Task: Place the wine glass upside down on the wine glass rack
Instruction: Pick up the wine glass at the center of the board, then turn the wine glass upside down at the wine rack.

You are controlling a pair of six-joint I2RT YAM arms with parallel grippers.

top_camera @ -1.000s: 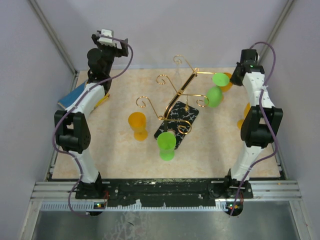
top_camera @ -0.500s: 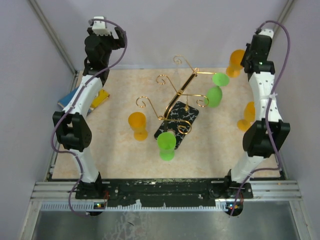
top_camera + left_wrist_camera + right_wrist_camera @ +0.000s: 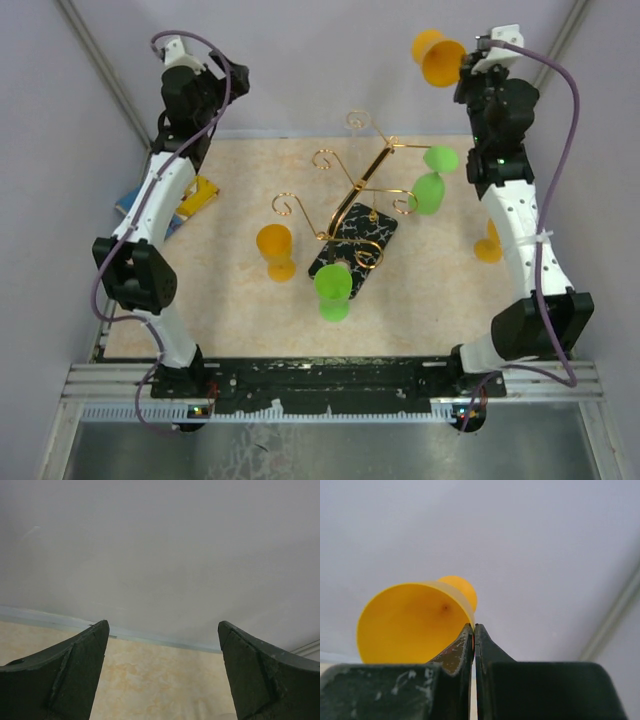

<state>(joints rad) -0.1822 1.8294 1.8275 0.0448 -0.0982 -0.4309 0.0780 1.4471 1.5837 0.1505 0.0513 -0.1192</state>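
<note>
Right arm straightened and swung up. Right gripper went from low down beside the green glasses on the wine glass rack to high against the back wall. Orange wine glass rose with it, rim pinched between the closed fingers. Left arm barely moved, but left gripper, jaws apart, ended facing the wall. Second orange glass at the right edge ended partly covered.

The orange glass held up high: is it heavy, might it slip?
Probably light: the right gripper pinches only the thin rim of the orange glass, yet holds it aloft. It looks like opaque plastic, so likely not fragile. Gripped at one edge, it could pivot or slip.
</note>
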